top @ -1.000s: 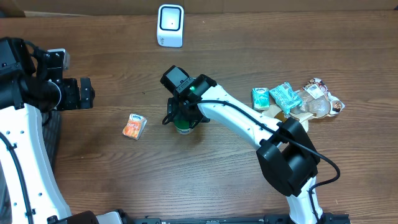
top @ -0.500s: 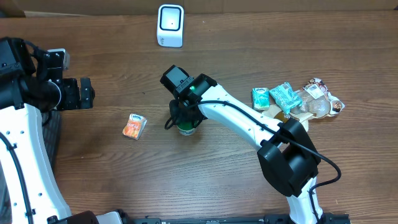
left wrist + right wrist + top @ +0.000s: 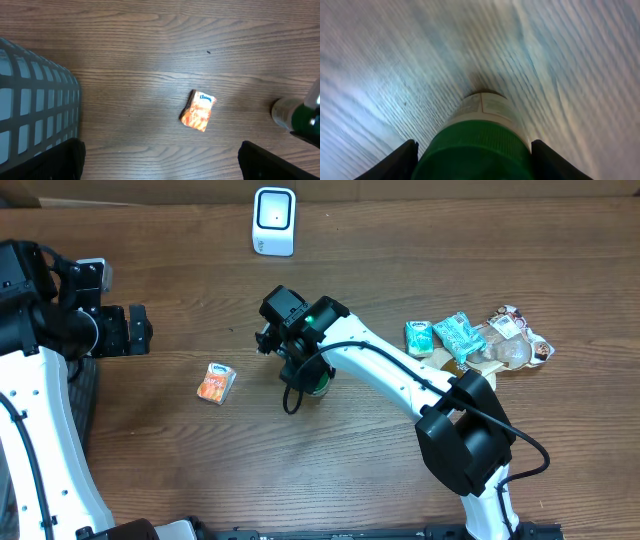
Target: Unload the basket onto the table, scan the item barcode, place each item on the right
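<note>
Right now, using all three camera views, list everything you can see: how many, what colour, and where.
scanner: one, white, far edge of the table
bottle: one, green cap, pale body, mid-table
orange tissue pack: one, orange, left of the bottle
teal tissue packs: two, teal, right side, side by side
clear packets: number unclear, transparent with print, far right
basket: one, grey grid, left edge
table: one, brown wood
left fingers: two, black, open, holding nothing
right fingers: two, black, closed on the bottle
</note>
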You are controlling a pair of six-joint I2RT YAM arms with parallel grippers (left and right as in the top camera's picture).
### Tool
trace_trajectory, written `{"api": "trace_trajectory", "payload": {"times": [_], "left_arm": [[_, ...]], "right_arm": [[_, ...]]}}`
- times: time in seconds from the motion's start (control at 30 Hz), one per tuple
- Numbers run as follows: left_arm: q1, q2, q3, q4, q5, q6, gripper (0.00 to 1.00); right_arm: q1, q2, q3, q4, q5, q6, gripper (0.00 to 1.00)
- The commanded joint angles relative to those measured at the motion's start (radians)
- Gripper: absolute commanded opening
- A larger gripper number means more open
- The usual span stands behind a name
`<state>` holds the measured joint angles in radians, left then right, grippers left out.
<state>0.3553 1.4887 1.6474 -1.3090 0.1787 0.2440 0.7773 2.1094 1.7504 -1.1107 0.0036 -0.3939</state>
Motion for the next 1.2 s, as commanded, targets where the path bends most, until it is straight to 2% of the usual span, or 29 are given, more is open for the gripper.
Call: {"api": "trace_trajectory", "payload": {"times": [0.0, 0.07, 0.13, 0.2, 0.27, 0.43, 0.53, 0.7, 0.93, 1.03, 1.17], "left_arm": [[0.004, 0.003, 0.01, 0.004, -0.005, 0.026, 1.0], [0.004, 0.003, 0.01, 0.004, -0.005, 0.026, 1.0], [0.004, 0.003, 0.01, 0.004, -0.005, 0.026, 1.0], [0.004, 0.003, 0.01, 0.004, -0.005, 0.026, 1.0], [0.004, 0.003, 0.01, 0.004, -0.005, 0.026, 1.0], [0.004, 0.003, 0.01, 0.004, -0.005, 0.026, 1.0], [0.004, 0.003, 0.01, 0.004, -0.005, 0.026, 0.99], [0.004, 0.003, 0.01, 0.004, -0.005, 0.026, 1.0], [0.004, 0.003, 0.01, 0.004, -0.005, 0.026, 1.0], [0.004, 0.003, 0.01, 0.004, -0.005, 0.025, 1.0], [0.004, 0.003, 0.01, 0.004, -0.005, 0.026, 1.0]], "right_arm": [[0.002, -0.022, 0.037, 0.013, -0.018, -0.226, 0.47], [0.002, -0.022, 0.037, 0.013, -0.045, -0.238, 0.48], [0.001, -0.022, 0.037, 0.013, -0.062, -0.236, 0.53], [0.0, -0.022, 0.037, 0.012, -0.074, -0.235, 0.63], [0.0, -0.022, 0.037, 0.015, -0.074, -0.219, 0.79], [0.0, -0.023, 0.044, 0.02, -0.072, -0.165, 1.0], [0.0, -0.023, 0.093, -0.005, -0.073, -0.126, 1.0], [-0.006, -0.024, 0.291, -0.168, -0.07, -0.11, 1.0], [-0.051, -0.025, 0.592, -0.423, -0.029, 0.164, 1.0], [-0.066, -0.024, 0.61, -0.446, -0.069, 0.166, 1.0], [-0.066, -0.021, 0.549, -0.416, -0.117, 0.154, 1.0]]}}
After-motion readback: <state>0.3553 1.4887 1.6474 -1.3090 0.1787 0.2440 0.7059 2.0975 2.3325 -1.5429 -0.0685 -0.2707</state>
